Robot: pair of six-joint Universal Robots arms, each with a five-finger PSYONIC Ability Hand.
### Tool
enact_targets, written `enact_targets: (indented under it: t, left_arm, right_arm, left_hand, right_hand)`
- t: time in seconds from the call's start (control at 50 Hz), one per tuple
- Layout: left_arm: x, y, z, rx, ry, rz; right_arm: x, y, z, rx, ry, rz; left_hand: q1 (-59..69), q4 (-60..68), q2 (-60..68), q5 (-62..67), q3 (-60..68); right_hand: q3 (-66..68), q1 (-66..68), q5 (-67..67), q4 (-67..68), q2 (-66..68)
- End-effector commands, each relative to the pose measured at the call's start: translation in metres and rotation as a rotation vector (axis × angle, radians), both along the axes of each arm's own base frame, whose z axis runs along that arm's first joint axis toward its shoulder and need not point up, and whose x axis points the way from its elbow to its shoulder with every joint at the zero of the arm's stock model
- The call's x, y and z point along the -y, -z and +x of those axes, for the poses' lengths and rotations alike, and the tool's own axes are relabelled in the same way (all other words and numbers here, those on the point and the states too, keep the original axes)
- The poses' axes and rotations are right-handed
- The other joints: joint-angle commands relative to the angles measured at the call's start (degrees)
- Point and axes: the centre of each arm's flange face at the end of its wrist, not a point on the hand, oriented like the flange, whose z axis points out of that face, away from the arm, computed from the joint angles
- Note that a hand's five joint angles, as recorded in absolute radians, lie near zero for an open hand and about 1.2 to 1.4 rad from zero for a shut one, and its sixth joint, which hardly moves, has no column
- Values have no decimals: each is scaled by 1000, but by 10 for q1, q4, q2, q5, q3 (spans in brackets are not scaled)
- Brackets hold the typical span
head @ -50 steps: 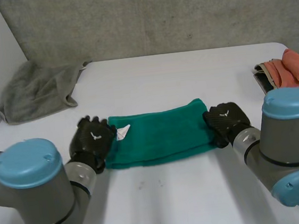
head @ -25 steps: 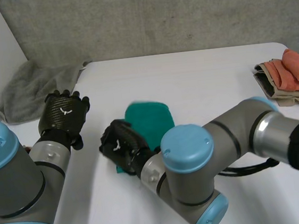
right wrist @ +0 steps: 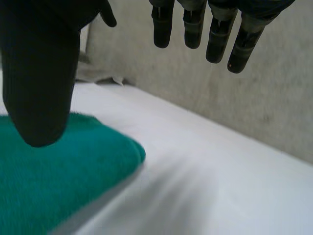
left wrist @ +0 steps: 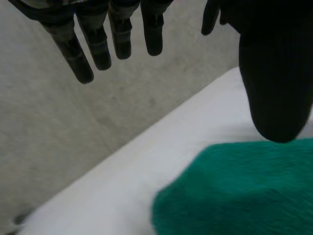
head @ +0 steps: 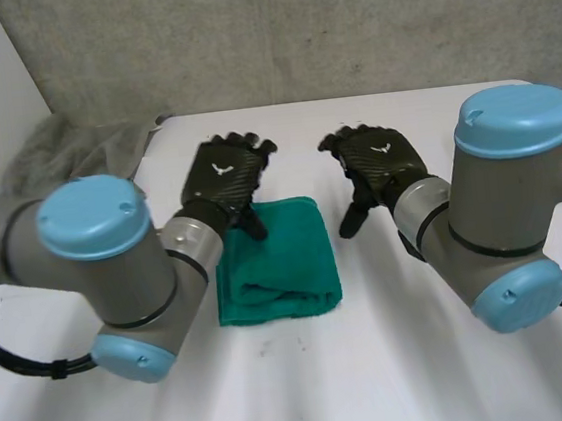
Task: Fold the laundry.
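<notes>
White table and a concrete wall are seen in the head view. A folded green towel is laid mid-table, with the left hand held over its far corner and the right hand just beside it. In the left wrist view, straight fingers are spread and nothing is gripped. In the right wrist view, the fingers are likewise extended and empty.

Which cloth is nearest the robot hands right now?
The green towel, lying folded under the left robot hand and beside the right robot hand. The grey cloth sits crumpled farther away, on the left.
</notes>
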Motion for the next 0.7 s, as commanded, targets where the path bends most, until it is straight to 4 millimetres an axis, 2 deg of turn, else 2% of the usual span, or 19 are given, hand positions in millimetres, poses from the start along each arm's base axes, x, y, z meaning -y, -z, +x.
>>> enact_targets:
  t: [0.02, 0.22, 0.3, 0.44, 0.5, 0.6, 0.64, 0.68, 0.7]
  left_arm:
    - [5, 41, 0, 94, -13, 140]
    - [-7, 61, 30, 328, -187, 182]
    - [-14, 65, 34, 393, -187, 171]
    - [-20, 65, 32, 418, -172, 155]
    - [-21, 66, 32, 421, -171, 159]
    - [-21, 64, 31, 413, -165, 154]
    - [-21, 60, 30, 407, -165, 145]
    - [-19, 43, 29, 374, -166, 112]
    - [-18, 35, 29, 358, -165, 97]
  right_arm:
    - [8, 27, 8, -17, -43, 119]
    - [-5, 42, 28, -32, -164, 195]
    - [-7, 50, 34, -46, -179, 206]
    - [-5, 79, 36, -127, -195, 257]
    - [-2, 83, 37, -169, -207, 247]
    - [-1, 76, 38, -190, -218, 216]
    - [-1, 63, 38, -180, -217, 189]
    - [-3, 48, 37, -165, -214, 161]
    - [-4, 31, 35, -147, -207, 123]
  left_hand:
    - [16, 21, 22, 28, 20]
    - [38, 43, 44, 50, 42]
    - [38, 43, 44, 50, 42]
    - [36, 41, 42, 48, 40]
    - [35, 39, 40, 47, 38]
    - [31, 36, 37, 43, 35]
    - [31, 36, 37, 43, 35]
    - [26, 31, 32, 38, 30]
    - [23, 28, 29, 35, 27]
  right_hand:
    - [-22, -16, -38, -34, -26]
    - [-22, -16, -38, -34, -26]
    - [-22, -16, -38, -34, -26]
    - [-22, -16, -38, -34, -26]
    - [-22, -16, -38, -34, -26]
    - [-22, -16, -38, -34, -26]
    - [-22, -16, -38, -34, -26]
    - [-22, -16, -38, -34, -26]
    - [-22, -16, -38, -34, -26]
